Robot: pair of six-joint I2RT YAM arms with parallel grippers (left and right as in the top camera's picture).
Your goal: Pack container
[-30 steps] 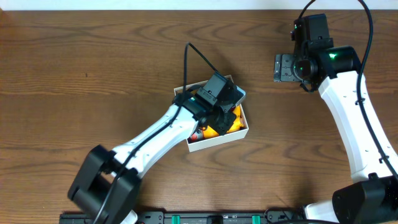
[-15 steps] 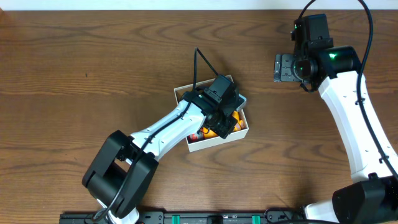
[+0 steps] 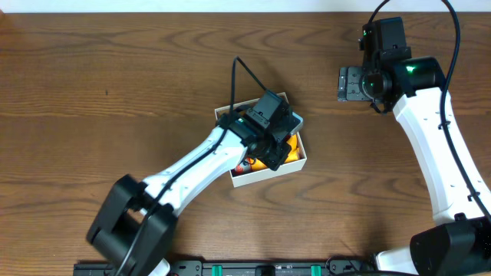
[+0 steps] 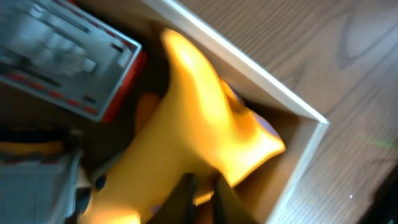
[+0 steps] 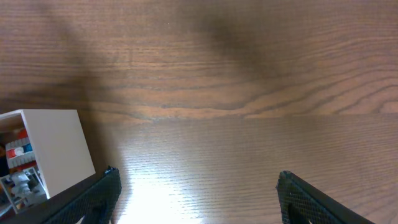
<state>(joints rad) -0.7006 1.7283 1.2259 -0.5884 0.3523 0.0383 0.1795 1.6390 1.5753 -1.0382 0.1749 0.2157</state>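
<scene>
The left hand (image 4: 202, 198) is inside the small square white cardboard container (image 4: 249, 68) with a brown inside. Its two dark fingers (image 4: 185, 191) are drawn close together, and a thin strip of a bright yellow plastic toy (image 4: 199, 118) is pinched between them. The toy fills about a quarter of the left wrist view and lies against the container's right corner. To its left, across a dark gap, lies a flat grey block with red edging (image 4: 68, 56). The dark marks on the block's face are too blurred to read.

From overhead, the left hand (image 3: 275, 147) covers much of the container (image 3: 301, 159), with the yellow toy (image 3: 290, 153) showing beside it at the right wall. A small red item (image 3: 244, 163) shows at the near left, so at least three things are in the one container. It sits about the middle of the brown wooden worktop (image 3: 115, 77).

The right hand (image 5: 199, 196) hangs over bare wood at the far right, well apart from the container. Its two fingers (image 5: 93, 196) are spread wide and hold nothing. The right wrist view catches one white wall of the container (image 5: 59, 149) at its left edge. A red, white and blue piece (image 5: 15, 149) is just inside it, its print unreadable.
</scene>
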